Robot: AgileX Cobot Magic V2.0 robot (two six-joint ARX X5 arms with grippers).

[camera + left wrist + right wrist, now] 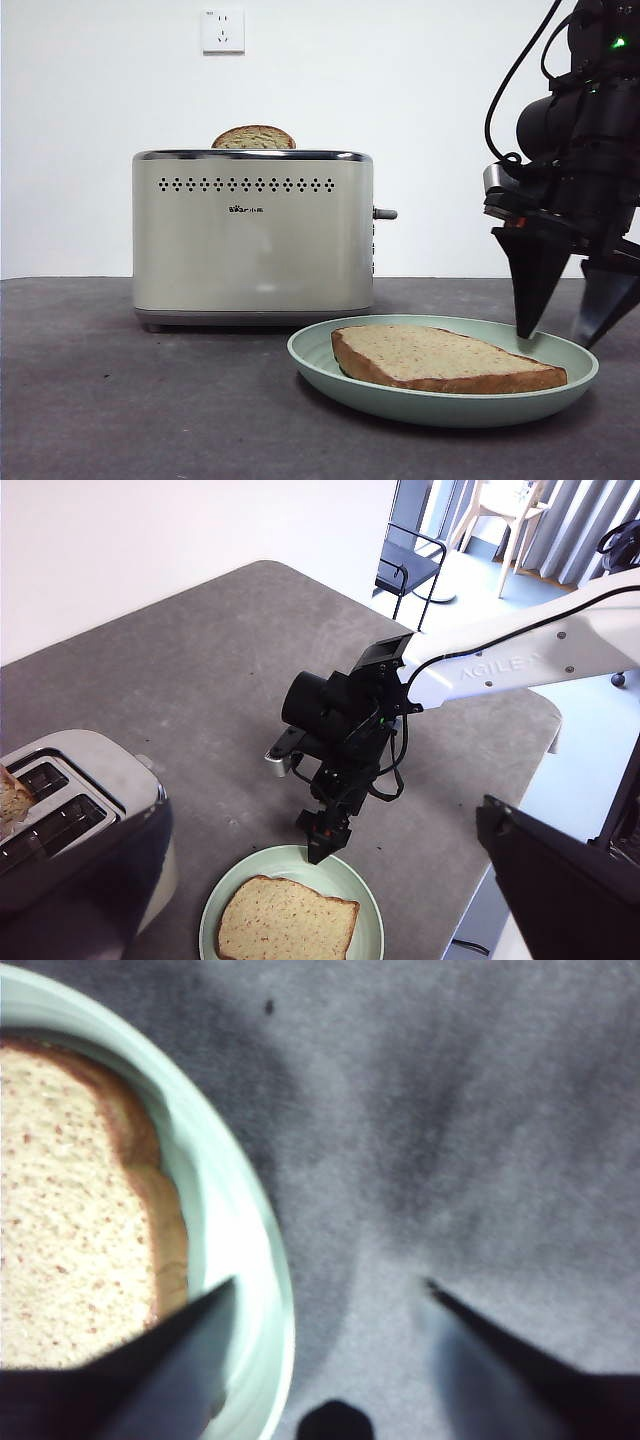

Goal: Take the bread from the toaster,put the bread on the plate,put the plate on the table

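Observation:
The bread (440, 358) lies flat in the pale green plate (440, 412), which rests on the dark table (120, 400) in front of the cream toaster (250, 240). My right gripper (558, 338) is open at the plate's right side. In the right wrist view, one jaw of the right gripper (330, 1282) is over the plate (250, 1250) beside the bread (70, 1220), and the other is outside the rim. My left gripper (325, 810) is open and empty, high above the plate (370, 920), the bread (285, 920) and the toaster (70, 790).
A second slice (253, 138) sticks up from the toaster's slot. The grey lever (385, 213) juts from the toaster's right side. The table's edge (520, 780) runs just beyond the right arm (500, 665), with chairs on the floor past it.

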